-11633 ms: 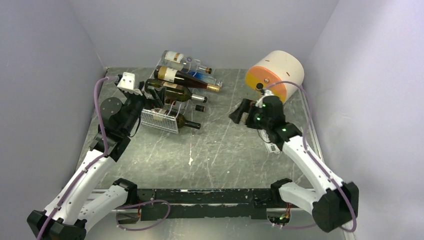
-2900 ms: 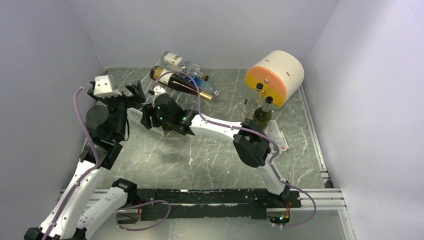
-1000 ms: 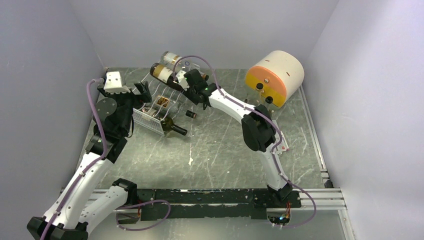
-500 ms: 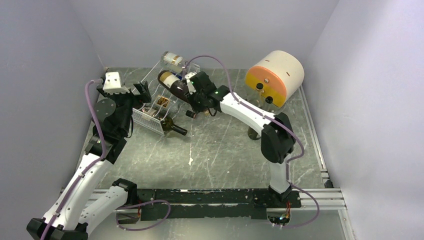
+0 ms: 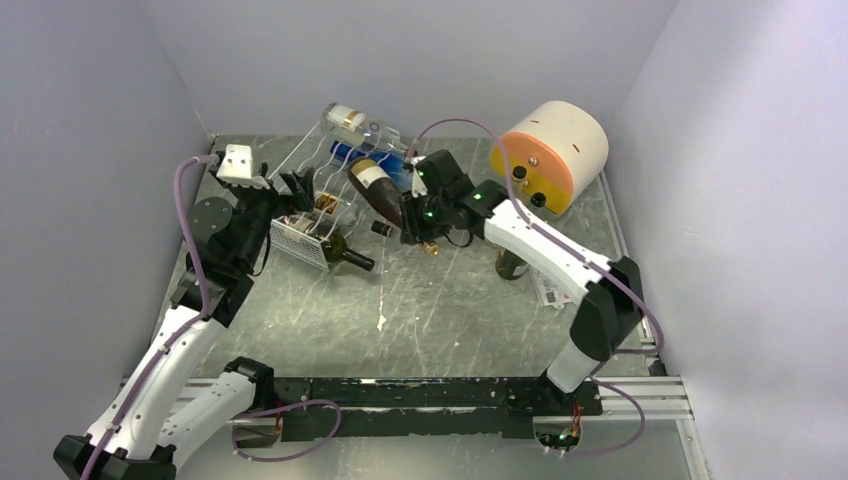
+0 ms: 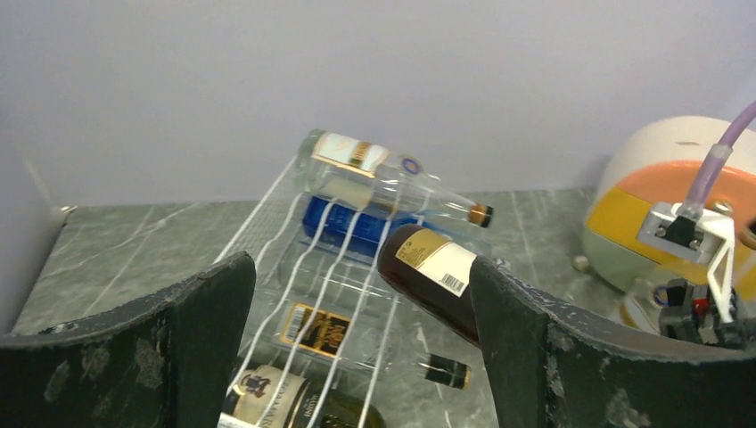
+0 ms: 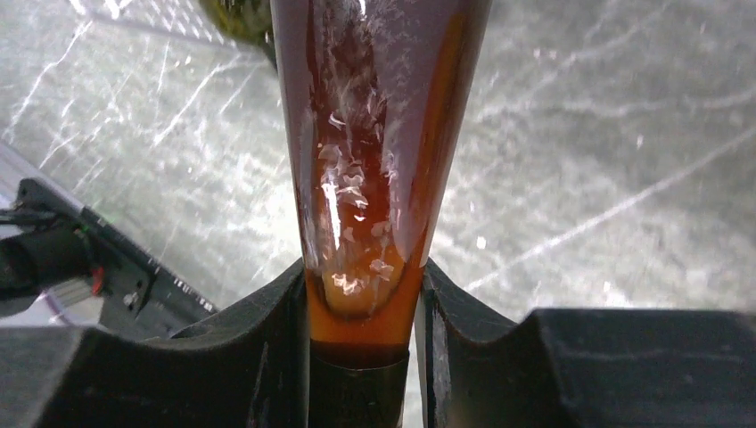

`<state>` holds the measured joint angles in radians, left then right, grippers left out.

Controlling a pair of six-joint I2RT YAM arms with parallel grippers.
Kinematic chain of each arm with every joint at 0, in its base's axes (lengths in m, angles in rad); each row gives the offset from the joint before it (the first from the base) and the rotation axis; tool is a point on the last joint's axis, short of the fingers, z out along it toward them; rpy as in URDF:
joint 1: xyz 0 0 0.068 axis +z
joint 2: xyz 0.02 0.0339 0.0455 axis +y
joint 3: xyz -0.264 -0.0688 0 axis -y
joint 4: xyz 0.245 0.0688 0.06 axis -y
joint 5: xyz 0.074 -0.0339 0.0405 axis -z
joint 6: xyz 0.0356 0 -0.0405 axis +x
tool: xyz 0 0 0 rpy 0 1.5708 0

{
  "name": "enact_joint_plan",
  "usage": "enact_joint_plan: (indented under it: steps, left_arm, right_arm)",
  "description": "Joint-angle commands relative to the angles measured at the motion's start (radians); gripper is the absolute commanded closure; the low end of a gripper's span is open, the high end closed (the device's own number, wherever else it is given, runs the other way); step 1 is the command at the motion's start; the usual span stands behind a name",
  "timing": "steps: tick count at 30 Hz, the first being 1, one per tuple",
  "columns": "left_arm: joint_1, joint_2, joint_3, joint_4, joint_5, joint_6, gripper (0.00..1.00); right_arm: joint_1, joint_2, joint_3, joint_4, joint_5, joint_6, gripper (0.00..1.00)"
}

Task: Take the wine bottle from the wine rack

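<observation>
Marbled table (image 5: 440, 300) lies below. Right gripper (image 7: 361, 308) pinches the bottle (image 5: 378, 190) by its neck: swing it slowly, clear of the rack (image 5: 312, 240). Left gripper (image 5: 292, 186) gapes, empty.

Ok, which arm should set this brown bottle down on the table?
Right. The right arm has its jaws shut on the brown bottle at the neck, holding it tilted off the table. The left arm has open, empty jaws by the wine rack.
</observation>
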<state>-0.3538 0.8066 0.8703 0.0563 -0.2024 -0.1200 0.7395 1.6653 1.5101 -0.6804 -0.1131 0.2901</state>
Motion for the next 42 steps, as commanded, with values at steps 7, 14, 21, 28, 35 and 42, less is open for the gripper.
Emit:
enact_joint_plan:
  steps: [7, 14, 21, 28, 35, 42]
  left_arm:
    - [-0.032, 0.061, -0.078, 0.295, 0.666, 0.051, 0.06]
    - [-0.178, 0.059, -0.227, 0.404, 0.916, 0.259, 0.06]
    - [-0.469, 0.148, -0.254, 0.244, 0.803, 0.538, 0.06]
    - [-0.697, 0.253, -0.303, 0.282, 0.519, 0.671, 0.06]
    - [-0.716, 0.356, -0.328, 0.415, 0.459, 0.658, 0.06]
    - [-0.718, 0.494, -0.297, 0.488, 0.518, 0.594, 0.06]
  right_arm:
    - [-0.008, -0.37, -0.103, -0.051, -0.011, 0.09, 1.0]
    - [-0.009, -0.516, -0.213, -0.16, -0.04, 0.106, 1.0]
    - [-0.008, -0.578, -0.301, -0.159, -0.147, 0.092, 1.0]
    - [-0.008, -0.57, -0.358, -0.128, -0.266, 0.059, 1.0]
    - [-0.008, -0.574, -0.38, -0.088, -0.35, 0.073, 1.0]
    - [-0.003, -0.561, -0.402, -0.047, -0.398, 0.093, 1.0]
